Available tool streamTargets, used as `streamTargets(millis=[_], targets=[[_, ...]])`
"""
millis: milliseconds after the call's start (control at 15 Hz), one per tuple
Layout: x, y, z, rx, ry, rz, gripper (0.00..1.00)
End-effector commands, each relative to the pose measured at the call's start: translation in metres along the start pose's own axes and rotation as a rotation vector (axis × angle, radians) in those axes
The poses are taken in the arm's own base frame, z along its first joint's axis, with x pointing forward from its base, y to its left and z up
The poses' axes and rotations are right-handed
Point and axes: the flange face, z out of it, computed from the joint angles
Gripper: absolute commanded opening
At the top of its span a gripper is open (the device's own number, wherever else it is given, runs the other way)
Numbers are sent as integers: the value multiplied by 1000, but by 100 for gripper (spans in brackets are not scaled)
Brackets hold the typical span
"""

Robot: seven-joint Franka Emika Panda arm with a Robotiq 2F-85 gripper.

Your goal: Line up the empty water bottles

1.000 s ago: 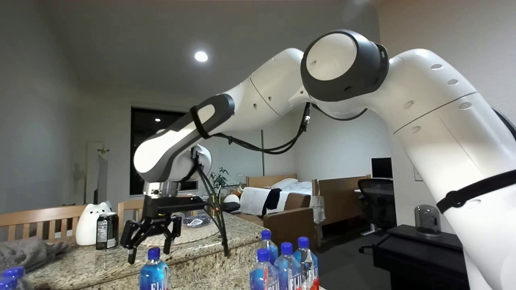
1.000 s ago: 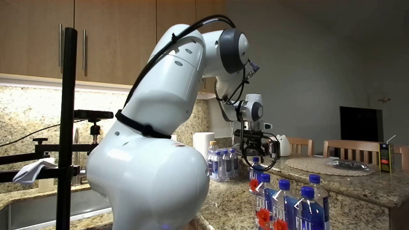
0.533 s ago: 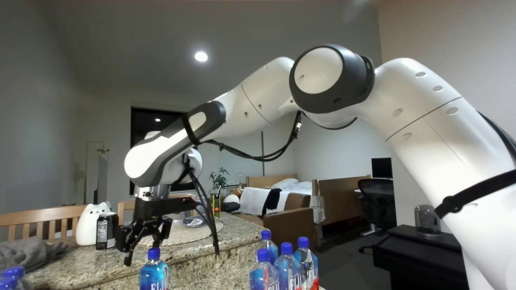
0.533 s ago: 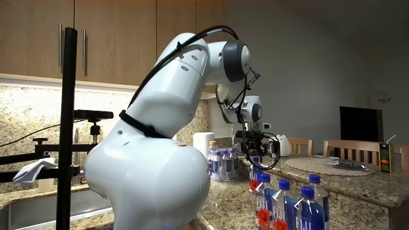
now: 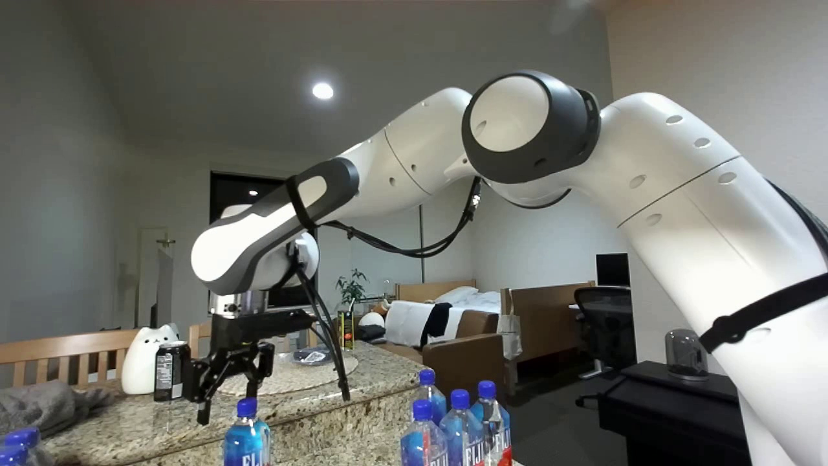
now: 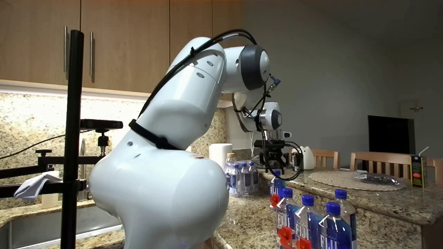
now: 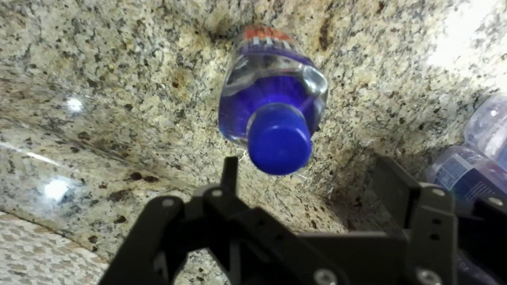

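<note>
Wrist view: the gripper has its two fingers spread wide and holds nothing. A lone bottle stands upright on the speckled stone counter, its blue cap in line with the gap between the fingers and closer to the left one; stone shows between the cap and each finger. More clear bottles, partly cut off, are at the right edge, and a woven mat shows at the near left.

In an exterior view the white arm reaches in from the right, and the gripper hangs just above the lone bottle, fingers pointing down. To the right, well apart from it, four bottles with blue caps stand close together: three in a slanting row, the fourth just behind the row's left end. Tops of further bottles show at the near left edge. On the raised ledge, a black can stands just beside a white cat figure, with a grey cloth to their left.

In an exterior view a group of bottles, one with a tan cap, stands at the far side near a paper towel roll. The lone bottle is right of that group, and the four bottles are nearer. At the right, a dark carton with a straw stands beside the woven mat.
</note>
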Motion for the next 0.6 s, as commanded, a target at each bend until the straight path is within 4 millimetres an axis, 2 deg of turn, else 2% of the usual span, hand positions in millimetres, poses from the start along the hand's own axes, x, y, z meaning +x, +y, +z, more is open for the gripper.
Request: streamTargets(millis=[0, 533], targets=[[-3, 3, -8, -39, -14, -10, 100], [-10, 2, -2, -33, -69, 11, 100]])
